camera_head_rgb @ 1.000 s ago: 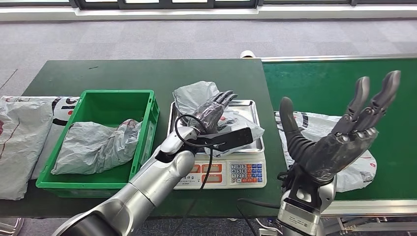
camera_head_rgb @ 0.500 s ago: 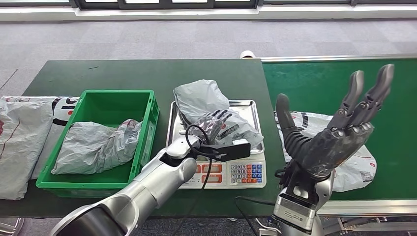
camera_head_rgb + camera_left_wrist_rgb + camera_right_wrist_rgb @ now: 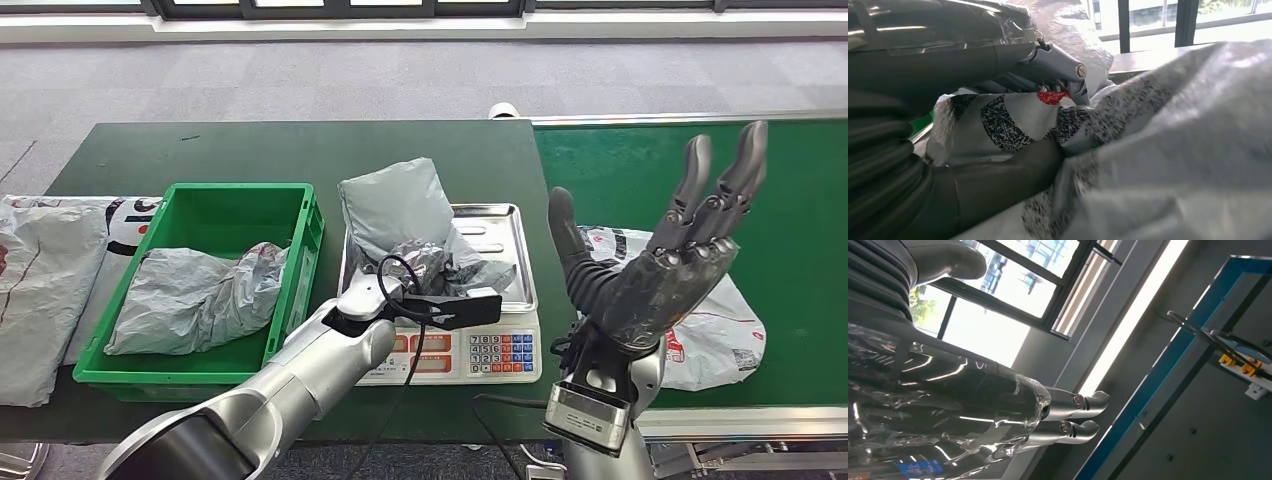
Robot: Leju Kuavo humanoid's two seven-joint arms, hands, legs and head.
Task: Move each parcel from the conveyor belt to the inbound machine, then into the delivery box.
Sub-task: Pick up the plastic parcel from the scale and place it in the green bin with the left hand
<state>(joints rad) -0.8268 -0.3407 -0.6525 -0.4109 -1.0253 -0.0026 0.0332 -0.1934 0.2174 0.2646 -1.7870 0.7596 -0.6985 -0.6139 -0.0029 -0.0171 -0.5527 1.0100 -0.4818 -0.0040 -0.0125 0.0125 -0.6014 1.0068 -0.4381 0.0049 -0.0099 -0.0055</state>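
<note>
Grey carpet runs behind a dark green counter (image 3: 250,150), with the green conveyor belt (image 3: 700,165) adjoining at 3 o'clock. You have three stations in the head view: a green delivery box (image 3: 300,235) at 9 o'clock, a steel-trayed weighing scale (image 3: 500,350) at centre, and the belt on the far side of it.

Your left hand (image 3: 425,265) is down on the scale tray, fingers closed into a crumpled grey parcel (image 3: 395,205). The parcel's upper flap stands tilted toward 11 o'clock; its lower folds spread over the tray. In the left wrist view the thumb (image 3: 1013,170) presses into the printed plastic from one side and the dark fingers (image 3: 998,55) come over it from the other, so the bag is pinched between them.

Your right hand (image 3: 655,265) is raised above the belt's near edge, fingers spread apart and pointing up, thumb out toward 11 o'clock, holding nothing. A white parcel (image 3: 725,335) with red and black print lies flat on the belt, partly hidden behind that hand.

Inside the delivery box a second grey parcel (image 3: 195,295) lies slumped diagonally from the near left side to the middle of the right wall. More grey-and-white bags (image 3: 40,290) are heaped on the counter just beyond the box at 9 o'clock.
</note>
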